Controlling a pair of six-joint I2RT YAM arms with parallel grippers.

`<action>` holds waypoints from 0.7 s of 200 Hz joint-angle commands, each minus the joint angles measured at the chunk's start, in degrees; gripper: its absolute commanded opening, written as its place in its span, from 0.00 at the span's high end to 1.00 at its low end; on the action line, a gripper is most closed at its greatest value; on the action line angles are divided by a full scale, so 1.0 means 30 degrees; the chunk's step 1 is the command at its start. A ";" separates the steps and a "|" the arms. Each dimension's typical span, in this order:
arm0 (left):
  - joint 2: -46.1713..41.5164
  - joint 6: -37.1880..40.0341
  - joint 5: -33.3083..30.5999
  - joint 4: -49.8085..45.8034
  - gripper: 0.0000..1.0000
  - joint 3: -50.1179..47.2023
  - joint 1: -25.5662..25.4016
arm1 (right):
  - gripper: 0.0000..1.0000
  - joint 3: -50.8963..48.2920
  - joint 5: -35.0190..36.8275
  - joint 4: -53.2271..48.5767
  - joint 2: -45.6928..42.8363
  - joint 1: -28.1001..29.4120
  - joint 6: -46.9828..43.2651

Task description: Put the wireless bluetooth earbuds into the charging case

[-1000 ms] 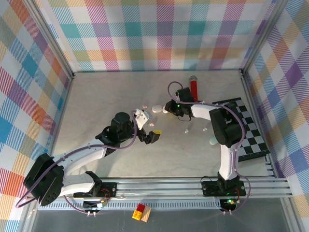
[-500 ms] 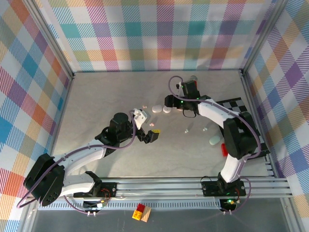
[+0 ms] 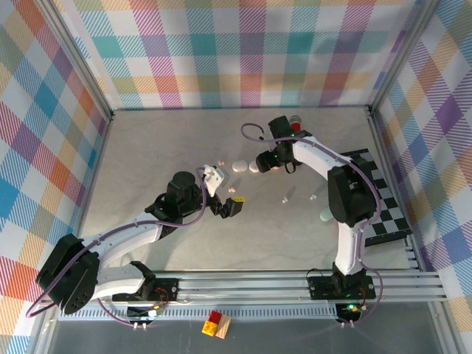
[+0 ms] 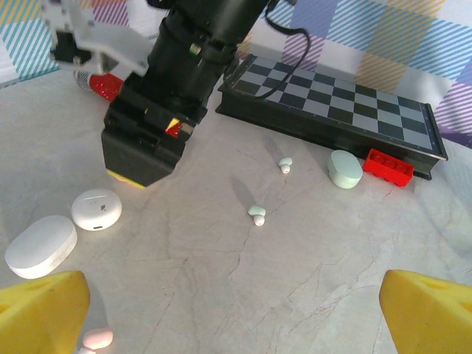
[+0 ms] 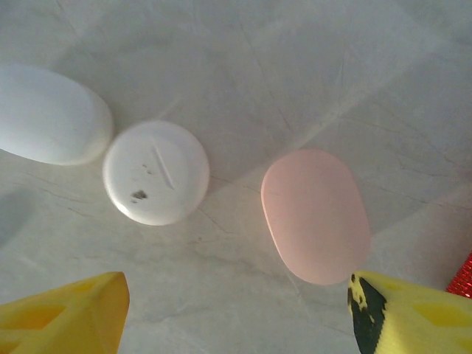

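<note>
A pink pebble-shaped charging case lies shut on the table, just ahead of my right gripper, whose jaws stand open and empty; its right fingertip is at the case's near end. Beside it are a round white case and an oval white case. Two pale earbuds lie on the stone further right, and a pinkish earbud lies by my left fingertip. My left gripper hovers open with nothing in it. From above, the right gripper is next to the white cases.
A mint case and a red brick lie in front of the folded chessboard at the right. A red cylinder with silver cap lies behind the right gripper. Another pinkish earbud sits near the left gripper.
The right gripper's jaws have spread from nearly shut to open, and its wrist has turned and shifted slightly toward the back. The left arm has stayed put.
</note>
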 commanded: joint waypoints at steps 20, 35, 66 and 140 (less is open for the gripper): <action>-0.0040 0.0061 0.0340 0.0265 0.00 0.0069 0.0166 | 0.24 0.2113 0.0272 -0.2272 0.1508 -0.0420 -0.1748; -0.0072 0.0053 0.0364 0.0264 0.00 0.0077 0.0166 | 0.24 0.2696 0.0287 -0.2658 0.2070 -0.0539 -0.1904; -0.0080 0.0074 0.0401 0.0209 0.00 0.0121 0.0166 | 0.24 0.3638 0.0003 -0.3344 0.2934 -0.0785 -0.2085; 0.0211 0.0052 0.0544 0.0242 0.00 0.0308 0.0166 | 0.32 0.5406 -0.0895 -0.4587 0.4473 -0.1140 -0.2585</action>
